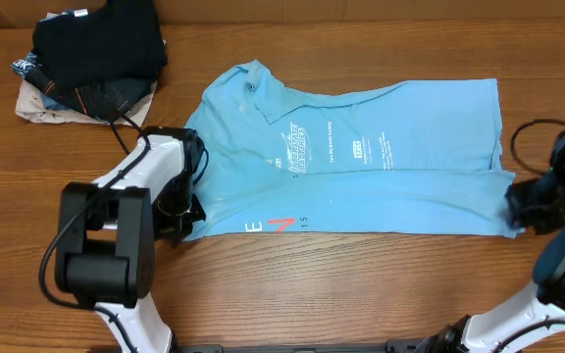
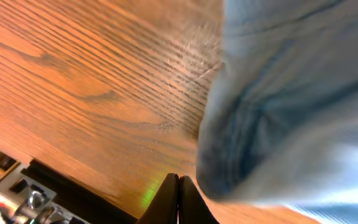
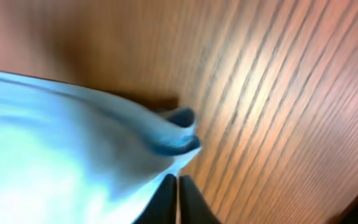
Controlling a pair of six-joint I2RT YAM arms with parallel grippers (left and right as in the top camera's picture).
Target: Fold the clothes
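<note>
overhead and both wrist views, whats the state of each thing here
T-shirt: lying flat on the table, partly folded, near long edge turned over so the red lettering shows
left hand: shut, pinching the shirt's edge at the collar end
right hand: shut, pinching bunched cloth at the hem end
dark clothes pile: stacked at the far left corner, untouched

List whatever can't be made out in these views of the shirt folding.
Overhead: the print on the T-shirt is too small to read.
Overhead: the pile of dark clothes is cut off by the top edge.
Left wrist: cloth beside the left hand is blurred, too close.
Right wrist: cloth at the right hand is blurred too.
</note>
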